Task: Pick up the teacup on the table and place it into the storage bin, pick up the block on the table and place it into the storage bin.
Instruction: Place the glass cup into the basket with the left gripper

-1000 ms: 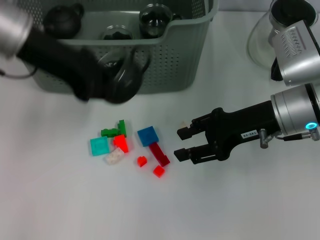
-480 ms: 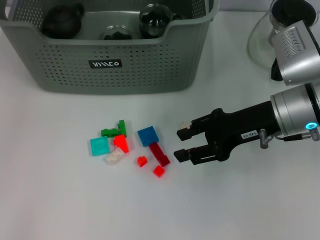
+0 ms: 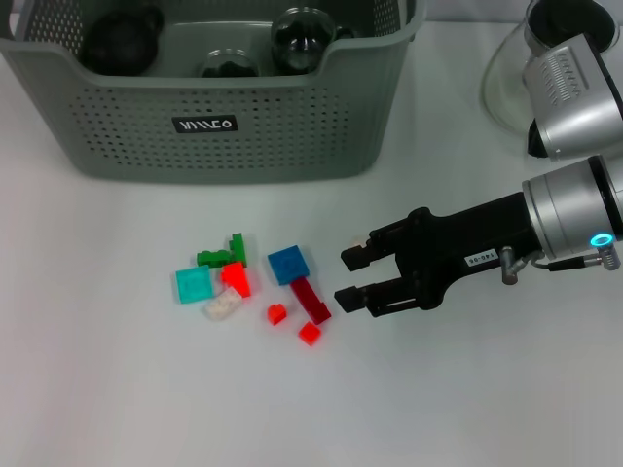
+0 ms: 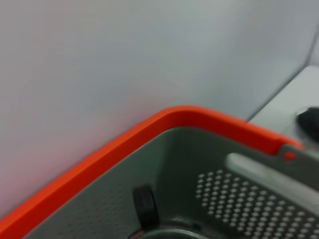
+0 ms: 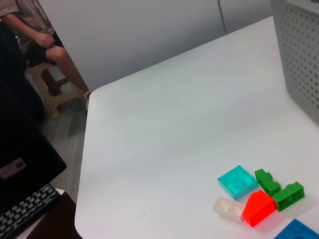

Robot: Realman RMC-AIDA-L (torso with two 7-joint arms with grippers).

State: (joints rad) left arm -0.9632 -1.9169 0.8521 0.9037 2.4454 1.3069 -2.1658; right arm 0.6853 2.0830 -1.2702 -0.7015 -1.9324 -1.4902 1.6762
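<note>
The grey-green storage bin [image 3: 214,126] stands at the back left of the table, and its perforated wall shows in the right wrist view [image 5: 301,55]. Dark round teaware [image 3: 122,39] [image 3: 304,37] lies inside it. No teacup shows on the table. Loose blocks lie in front of the bin: blue [image 3: 288,264], dark red [image 3: 311,300], teal [image 3: 193,284], green [image 3: 224,255], red [image 3: 236,279], white [image 3: 222,306]. My right gripper [image 3: 343,278] is open and empty, low over the table just right of the blue and dark red blocks. My left gripper is out of view.
A glass teapot [image 3: 516,78] stands at the back right behind my right arm. The left wrist view shows an orange rim [image 4: 149,129] over a grey perforated wall. Beyond the table's left edge in the right wrist view sit a person [image 5: 35,35] and a keyboard [image 5: 27,211].
My left arm, which was in front of the bin a second ago, has pulled away out of the head view. My right gripper has not moved.
</note>
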